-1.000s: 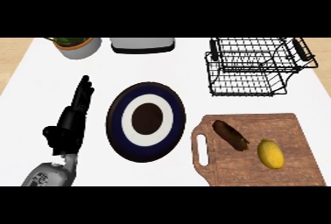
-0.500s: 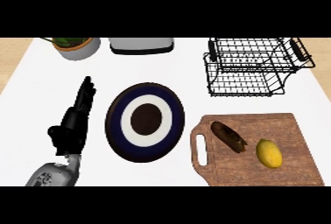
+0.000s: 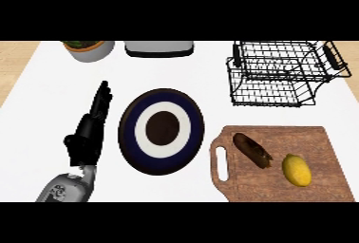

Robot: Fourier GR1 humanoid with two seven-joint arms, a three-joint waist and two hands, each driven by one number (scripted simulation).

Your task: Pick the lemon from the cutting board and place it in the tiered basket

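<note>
Left hand (image 3: pixel 89 130) barely shifted over the past second, fingers straight, holding nothing, left of plate (image 3: pixel 162 130). Lemon (image 3: pixel 297 170) unmoved on board (image 3: pixel 280 163), basket (image 3: pixel 284 71) well beyond; pick not begun. Right hand out of view.

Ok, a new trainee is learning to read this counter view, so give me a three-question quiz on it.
1. True or false: the lemon lies on the cutting board.
2. What lies beside the lemon on the board: A) a dark brown oblong item, B) a cup, C) a fork?
3. Fill in: the left hand shows to the ____ of the plate.

Key: 1 true; 2 A; 3 left. The tiered basket holds no lemon.
</note>
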